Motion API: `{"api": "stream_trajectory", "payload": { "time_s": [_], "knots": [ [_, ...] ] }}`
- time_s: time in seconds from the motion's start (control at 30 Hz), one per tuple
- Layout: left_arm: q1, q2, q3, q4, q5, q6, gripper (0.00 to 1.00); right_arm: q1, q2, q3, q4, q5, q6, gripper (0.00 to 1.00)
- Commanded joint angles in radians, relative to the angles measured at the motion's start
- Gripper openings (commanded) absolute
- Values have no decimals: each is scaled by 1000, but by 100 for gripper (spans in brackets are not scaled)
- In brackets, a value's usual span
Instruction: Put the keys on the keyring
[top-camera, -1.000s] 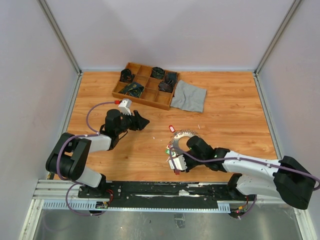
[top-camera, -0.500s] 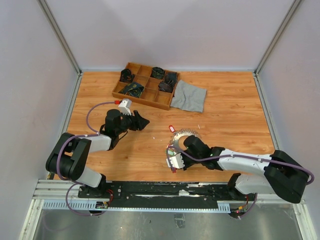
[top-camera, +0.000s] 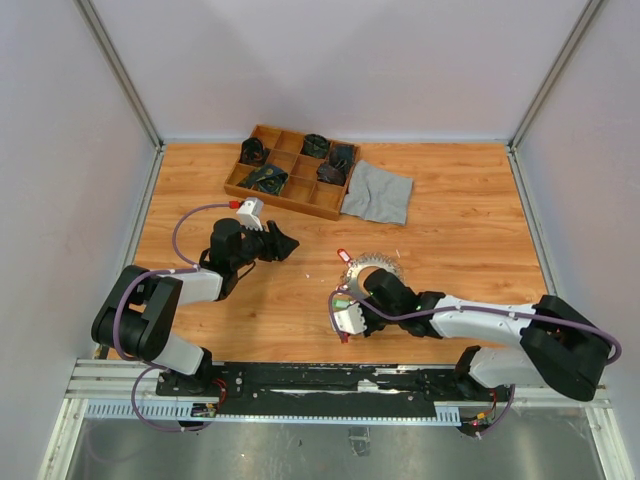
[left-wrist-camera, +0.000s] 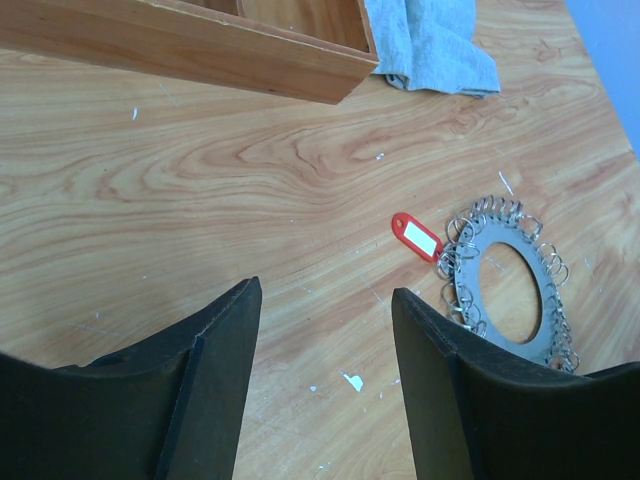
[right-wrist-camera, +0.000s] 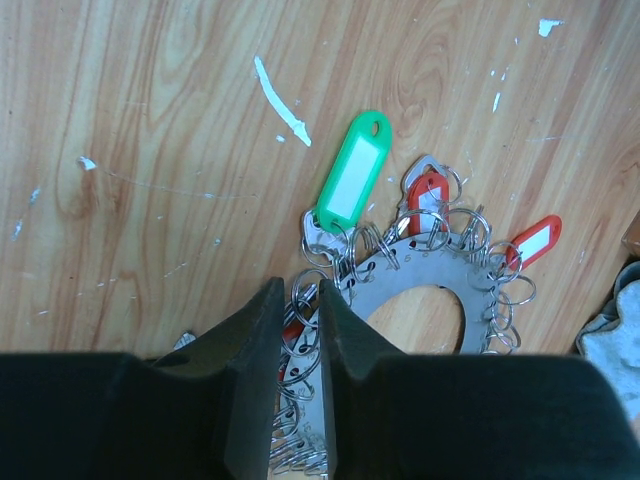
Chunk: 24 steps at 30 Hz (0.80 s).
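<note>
The keyring (top-camera: 378, 266), a flat metal disc with a hole and many small split rings, lies mid-table. It also shows in the left wrist view (left-wrist-camera: 468, 290) and the right wrist view (right-wrist-camera: 421, 262). Keys hang on it: one with a green tag (right-wrist-camera: 352, 178) and two with red tags (right-wrist-camera: 428, 192) (right-wrist-camera: 530, 240). A red tag (left-wrist-camera: 416, 236) lies at its far-left edge. My right gripper (right-wrist-camera: 298, 290) (top-camera: 358, 291) is nearly closed on the disc's near-left rim, with rings and a bit of red tag between the jaws. My left gripper (left-wrist-camera: 325, 290) (top-camera: 285, 243) is open and empty, low over the table to the ring's left.
A wooden compartment tray (top-camera: 288, 203) (left-wrist-camera: 200, 45) with dark items stands at the back. A grey cloth (top-camera: 378, 192) (left-wrist-camera: 430, 45) lies to its right. White scraps (right-wrist-camera: 281, 103) dot the wood. Walls close in the table on three sides.
My right gripper has crept a little toward the back and farther onto the keyring's near-left rim. The left arm has not moved.
</note>
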Motion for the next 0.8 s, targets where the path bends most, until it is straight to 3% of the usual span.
{"api": "stream_trajectory", "payload": {
  "time_s": [0.0,0.33,0.77],
  "knots": [
    [9,0,14,20,-3,17,60,13,19,31,-16,26,-20,20],
    [9,-1,14,20,-3,17,60,11,27,45,-26,69,13,1],
    [9,-3,13,17,-2,21,60,-15,-72,44,9,36,111,1]
  ]
}}
